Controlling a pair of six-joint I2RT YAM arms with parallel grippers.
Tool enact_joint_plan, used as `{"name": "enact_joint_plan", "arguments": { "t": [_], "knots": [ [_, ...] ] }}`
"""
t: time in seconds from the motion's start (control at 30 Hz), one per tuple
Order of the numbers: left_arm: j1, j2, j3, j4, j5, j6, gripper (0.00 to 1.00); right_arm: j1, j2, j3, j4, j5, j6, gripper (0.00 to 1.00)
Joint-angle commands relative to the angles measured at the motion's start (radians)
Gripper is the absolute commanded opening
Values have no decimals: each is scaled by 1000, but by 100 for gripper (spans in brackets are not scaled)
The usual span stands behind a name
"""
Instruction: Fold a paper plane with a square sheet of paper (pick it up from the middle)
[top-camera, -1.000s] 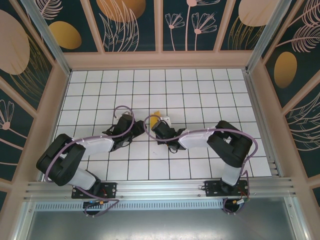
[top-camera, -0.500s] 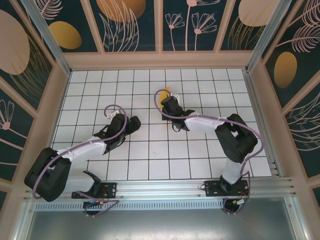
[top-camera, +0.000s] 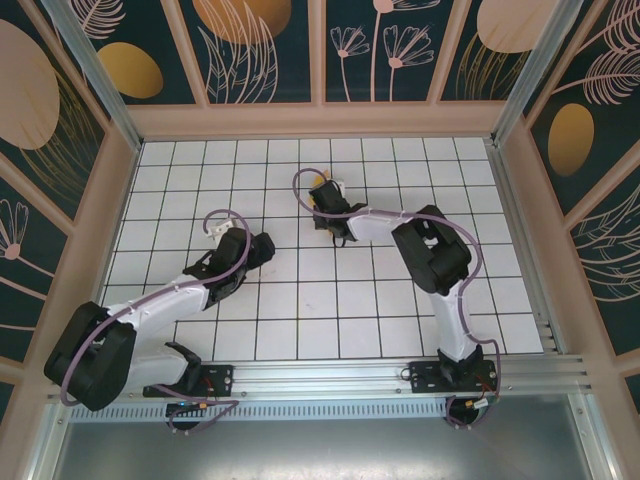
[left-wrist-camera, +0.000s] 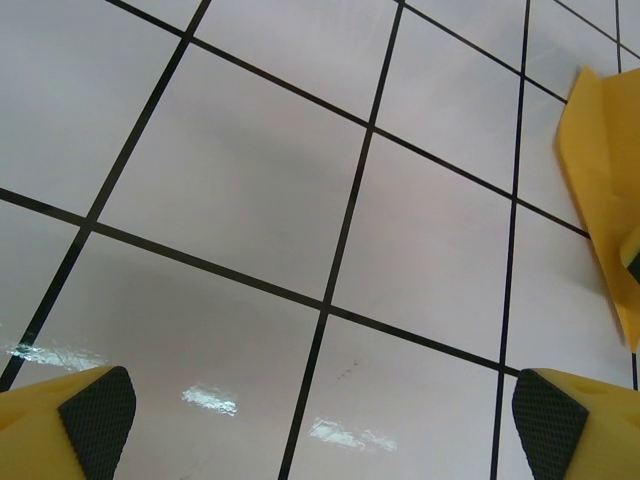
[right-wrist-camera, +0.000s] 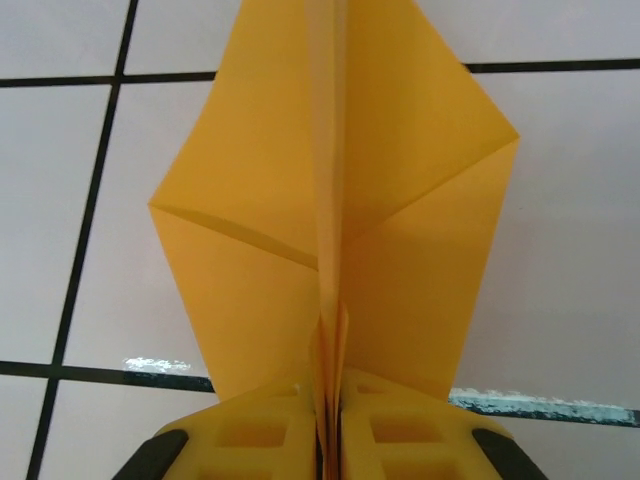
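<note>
My right jaws are pinched almost closed on the plane (right-wrist-camera: 330, 200), gripping its centre fold at the near end. Its wings spread ahead of them, the point facing away, above the white gridded counter (left-wrist-camera: 250, 170). My left jaws stand wide apart, holding nothing, over the tiles. The plane's edge lies off to their right.
</note>
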Motion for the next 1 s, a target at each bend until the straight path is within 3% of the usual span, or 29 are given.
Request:
{"name": "enact_joint_plan", "arguments": {
  "t": [0.0, 0.47, 0.83, 0.97],
  "knots": [
    [7, 13, -6, -17, -5, 26, 99, 1, 35, 46, -58, 34, -16, 17],
    [7, 6, 1, -21, -12, 34, 98, 39, 56, 139, -149, 80, -23, 24],
    [13, -30, 96, -80, -96, 104, 99, 22, -330, 64, -152, 18, -16, 62],
    [27, -58, 131, -86, -163, 155, 99, -17, -450, 3, -159, 102, -68, 73]
  ]
}}
